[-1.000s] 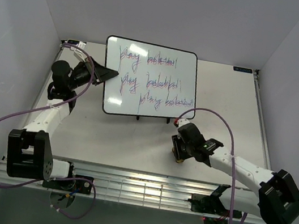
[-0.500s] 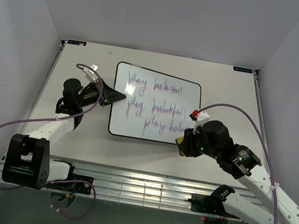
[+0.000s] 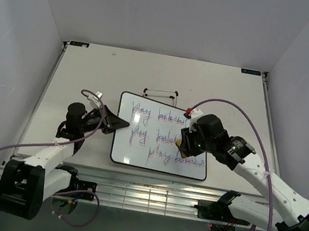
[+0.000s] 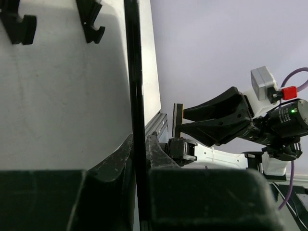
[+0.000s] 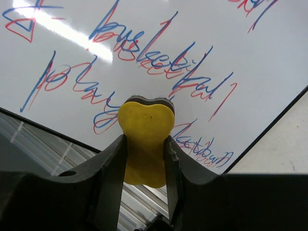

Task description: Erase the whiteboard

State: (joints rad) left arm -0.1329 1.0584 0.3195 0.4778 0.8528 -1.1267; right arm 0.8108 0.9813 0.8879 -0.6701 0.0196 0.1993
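The whiteboard, glossy white with a thin black frame and purple-blue handwriting, is held above the table near the front. My left gripper is shut on its left edge; in the left wrist view the black frame runs between the jaws. My right gripper is shut on the yellow eraser and holds it over the board's right part, by the lower lines of writing. The right gripper also shows in the left wrist view.
The small pale wire stand stands behind the board on the table. White walls enclose the table on three sides. A metal rail runs along the near edge.
The left gripper has carried the whiteboard off the wire stand, toward the front and to the right. The right gripper has lifted the eraser from the table and brought it over the board.
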